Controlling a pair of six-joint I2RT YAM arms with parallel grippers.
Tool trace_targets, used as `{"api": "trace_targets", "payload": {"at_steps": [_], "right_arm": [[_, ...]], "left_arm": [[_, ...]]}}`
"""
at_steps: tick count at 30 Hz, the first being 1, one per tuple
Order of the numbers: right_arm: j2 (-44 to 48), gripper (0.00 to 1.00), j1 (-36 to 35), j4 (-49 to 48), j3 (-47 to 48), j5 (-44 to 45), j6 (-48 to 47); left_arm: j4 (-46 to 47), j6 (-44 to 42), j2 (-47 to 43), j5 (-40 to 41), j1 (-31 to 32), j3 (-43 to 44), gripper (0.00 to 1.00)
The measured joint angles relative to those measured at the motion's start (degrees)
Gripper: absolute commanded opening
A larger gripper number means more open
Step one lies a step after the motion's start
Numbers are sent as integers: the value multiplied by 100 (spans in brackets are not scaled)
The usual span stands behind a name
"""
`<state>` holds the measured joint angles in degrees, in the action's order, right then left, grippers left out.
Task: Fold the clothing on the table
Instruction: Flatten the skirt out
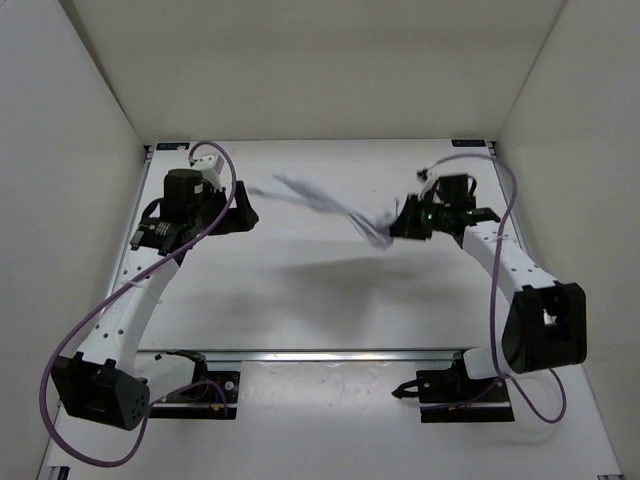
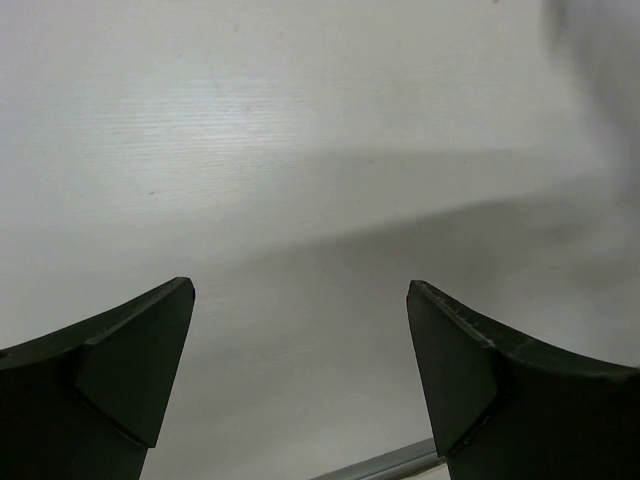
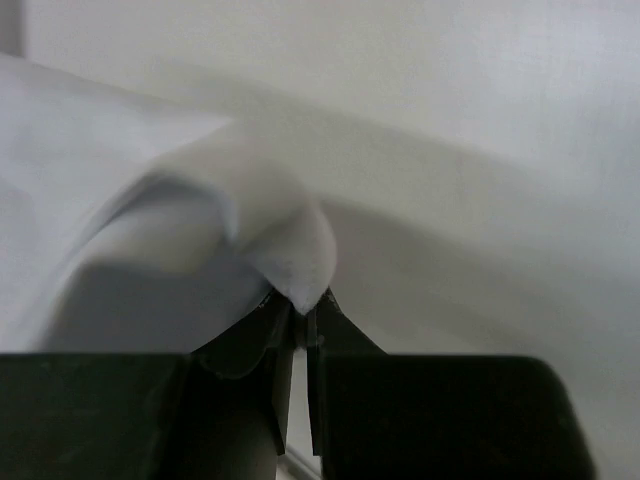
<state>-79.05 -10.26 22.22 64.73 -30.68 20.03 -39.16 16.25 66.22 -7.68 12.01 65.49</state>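
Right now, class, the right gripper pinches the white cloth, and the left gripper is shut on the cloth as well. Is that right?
Not quite. The right gripper does pinch the cloth, but the left gripper is open, with nothing between its fingers and only the table beyond them. The left wrist view shows this.

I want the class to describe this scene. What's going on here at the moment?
Two robot arms are working on a white piece of clothing above a white table. The right gripper is shut on a pinch of the fabric and holds it up, so the cloth trails off to the left with a shadow beneath it. The left gripper is open and holds nothing. No fold shows yet.
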Motion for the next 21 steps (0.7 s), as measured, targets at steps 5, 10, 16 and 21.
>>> {"api": "trace_targets", "payload": {"at_steps": [5,10,16,21], "right_arm": [[-439,0,225,549,-1821,-15,-293],[-297,0,140,927,-2035,111,-566],[-186,0,98,1001,-1628,122,-809],[-286,0,94,944,-1429,96,-824]], "left_arm": [[254,166,-240,-181,212,-254,98],[632,339,57,-212,951,-492,99],[1488,476,881,-466,2087,-610,97],[2227,584,1434,-852,2970,-999,96]]}}
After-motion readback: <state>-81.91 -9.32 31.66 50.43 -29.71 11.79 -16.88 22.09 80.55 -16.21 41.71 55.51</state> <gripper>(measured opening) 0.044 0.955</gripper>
